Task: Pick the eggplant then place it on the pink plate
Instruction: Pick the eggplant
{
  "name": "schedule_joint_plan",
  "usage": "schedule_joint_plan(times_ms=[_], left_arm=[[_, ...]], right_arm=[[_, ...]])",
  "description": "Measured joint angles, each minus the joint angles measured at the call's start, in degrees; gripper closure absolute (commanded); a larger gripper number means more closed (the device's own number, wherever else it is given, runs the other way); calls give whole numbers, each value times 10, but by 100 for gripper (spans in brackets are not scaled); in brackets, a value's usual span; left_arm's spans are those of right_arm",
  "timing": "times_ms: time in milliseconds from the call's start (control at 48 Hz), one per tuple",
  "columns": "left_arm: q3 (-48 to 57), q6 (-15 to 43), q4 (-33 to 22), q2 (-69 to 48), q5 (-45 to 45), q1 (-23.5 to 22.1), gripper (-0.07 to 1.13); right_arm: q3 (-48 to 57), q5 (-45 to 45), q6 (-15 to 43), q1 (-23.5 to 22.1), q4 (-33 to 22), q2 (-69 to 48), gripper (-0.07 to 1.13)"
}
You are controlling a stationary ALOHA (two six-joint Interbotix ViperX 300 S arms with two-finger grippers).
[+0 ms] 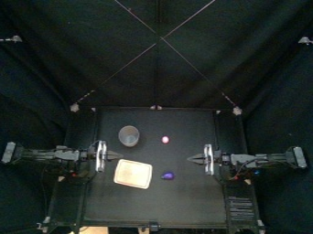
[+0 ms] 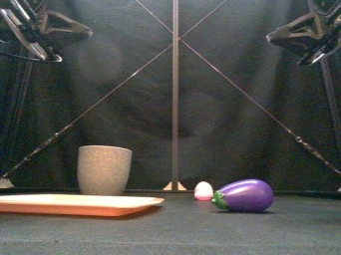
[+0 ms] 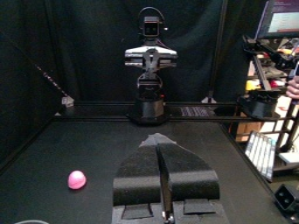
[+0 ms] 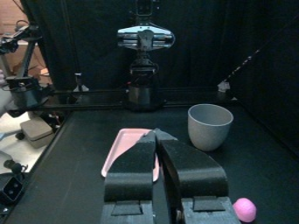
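Observation:
A purple eggplant [image 1: 167, 175] [image 2: 245, 195] with a green stem end lies on the table just right of the pink plate [image 1: 134, 173] [image 2: 80, 205] [image 4: 126, 150]. My left gripper [image 1: 102, 158] [image 3: 159, 140] rests at the table's left edge with its jaws shut and empty. At the right edge my right gripper [image 1: 203, 159] [image 4: 156, 134] rests the same way, shut on nothing. Both hang well above the table and apart from the eggplant. Neither wrist view shows the eggplant.
A tall grey speckled cup [image 1: 130, 136] [image 2: 104, 169] [image 4: 211, 126] stands behind the plate. A small pink toy [image 1: 167, 140] [image 2: 204, 191] [image 3: 77, 179] [image 4: 244, 209] lies to the cup's right, behind the eggplant.

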Motion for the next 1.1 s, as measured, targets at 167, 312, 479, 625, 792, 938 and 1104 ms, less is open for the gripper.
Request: schedule_joint_plan(times_ms=[167,312,479,625,792,938,1104], left_arm=[[1,4,13,-4,0,7,109],[1,3,15,-4,0,7,108],[4,4,21,-5,0,8,108],[8,4,31,-6,2,8,108],[8,4,33,-6,7,8,108],[8,4,33,-7,10,8,108],[8,4,33,-8,16,8,108]], right_arm=[[-5,0,2,1,2,20,103],[-18,0,14,24,4,85,101],[-25,0,16,75,8,193,93],[-42,-1,15,107,44,274,74],[-74,-1,18,112,83,359,42],[-102,0,18,112,101,425,17],[-126,10,18,105,120,479,0]])
